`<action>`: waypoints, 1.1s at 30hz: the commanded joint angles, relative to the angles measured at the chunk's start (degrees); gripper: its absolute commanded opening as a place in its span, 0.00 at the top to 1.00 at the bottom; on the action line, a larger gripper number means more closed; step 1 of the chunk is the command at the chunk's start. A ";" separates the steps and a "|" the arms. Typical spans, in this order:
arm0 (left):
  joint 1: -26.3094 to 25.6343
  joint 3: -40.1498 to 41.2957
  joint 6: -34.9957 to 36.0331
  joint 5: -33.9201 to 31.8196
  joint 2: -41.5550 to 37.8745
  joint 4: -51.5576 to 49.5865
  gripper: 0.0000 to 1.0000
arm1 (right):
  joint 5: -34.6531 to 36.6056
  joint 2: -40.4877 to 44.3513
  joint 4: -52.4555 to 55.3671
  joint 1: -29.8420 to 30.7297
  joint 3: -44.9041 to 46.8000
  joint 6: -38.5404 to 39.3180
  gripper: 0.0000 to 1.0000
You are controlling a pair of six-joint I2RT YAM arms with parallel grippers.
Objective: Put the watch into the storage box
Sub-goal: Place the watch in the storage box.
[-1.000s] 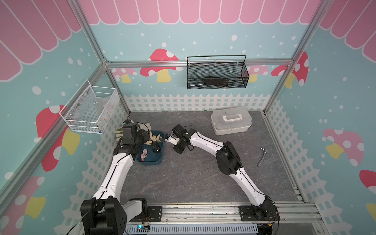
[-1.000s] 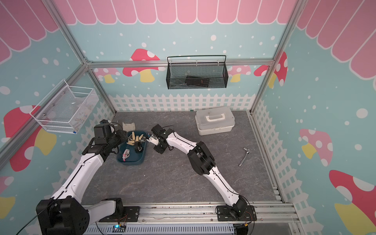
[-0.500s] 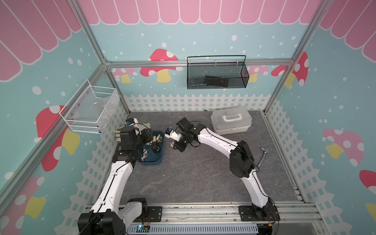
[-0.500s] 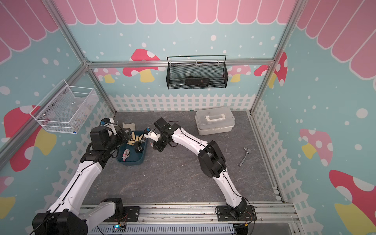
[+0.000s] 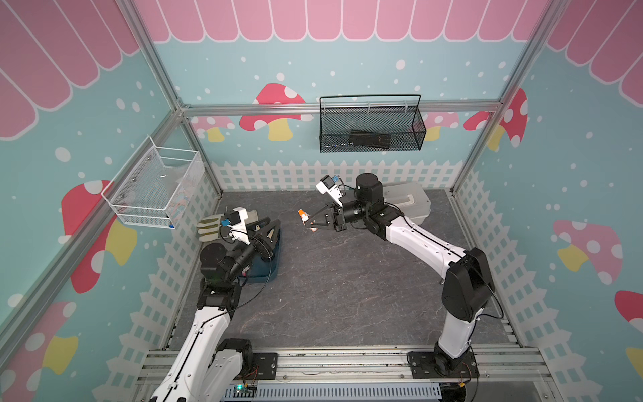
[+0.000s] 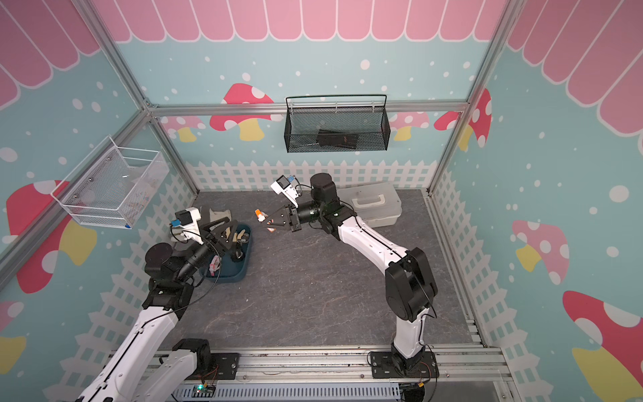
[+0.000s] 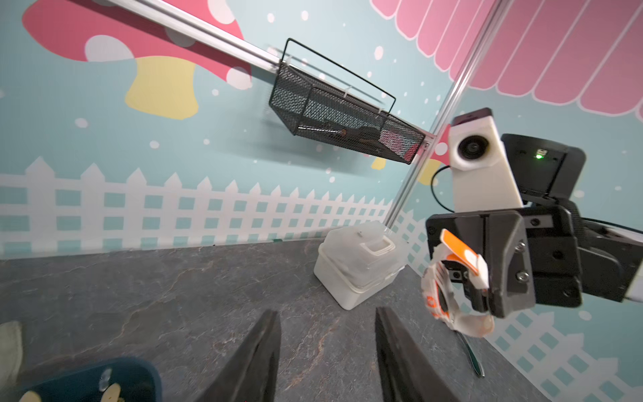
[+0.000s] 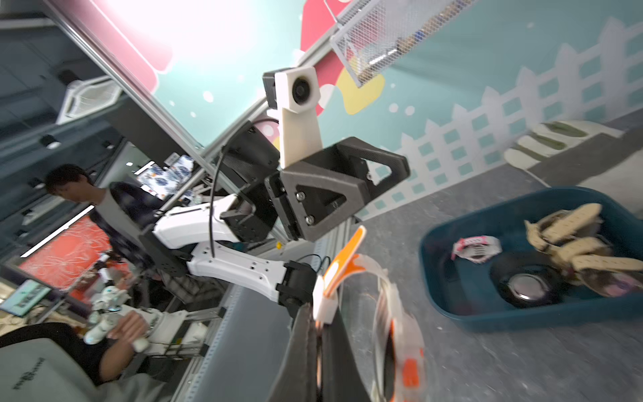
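Two grippers are facing each other across the grey floor, and we are working with both. With our right gripper we are grasping the watch. In the right wrist view the fingers are pressing together on the white and orange strap end, while the rest of the band is looping out beside them. We are holding the watch in the air, off the floor. It is hanging between the box and the white case, well apart from the box and not inside it.

Our left gripper is hanging released. In the left wrist view its two dark fingers are standing apart, with only bare floor showing between them. They are pointing toward the watch. In both top views this gripper is overlapping the far end of the box.

The box is sitting on the floor by the left wall. It is already holding several tan bands, a dark round piece with a metal centre and a small pink and white item. A glove is lying just behind the box. The case is resting near the back wall, partly hidden by our right arm.
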State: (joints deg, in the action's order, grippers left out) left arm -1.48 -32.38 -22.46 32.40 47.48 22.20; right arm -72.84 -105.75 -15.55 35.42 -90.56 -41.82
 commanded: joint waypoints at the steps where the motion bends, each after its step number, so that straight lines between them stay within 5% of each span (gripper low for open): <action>1: -1.50 -0.59 1.91 2.95 -0.11 2.18 0.51 | -5.98 -2.09 -22.44 0.08 -0.38 -20.25 1.00; 7: -3.67 -0.76 3.60 1.91 -1.08 0.46 0.50 | -6.31 -6.17 -29.04 0.40 -2.03 -28.86 1.00; 33: -7.23 -3.79 6.38 1.79 0.86 -6.33 0.50 | -9.86 -8.96 -25.30 5.16 -2.17 -27.06 1.00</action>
State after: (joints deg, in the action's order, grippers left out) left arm -8.38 -34.54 -17.32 35.31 49.15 17.28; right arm -80.53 -113.73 -40.29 39.51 -92.82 -69.45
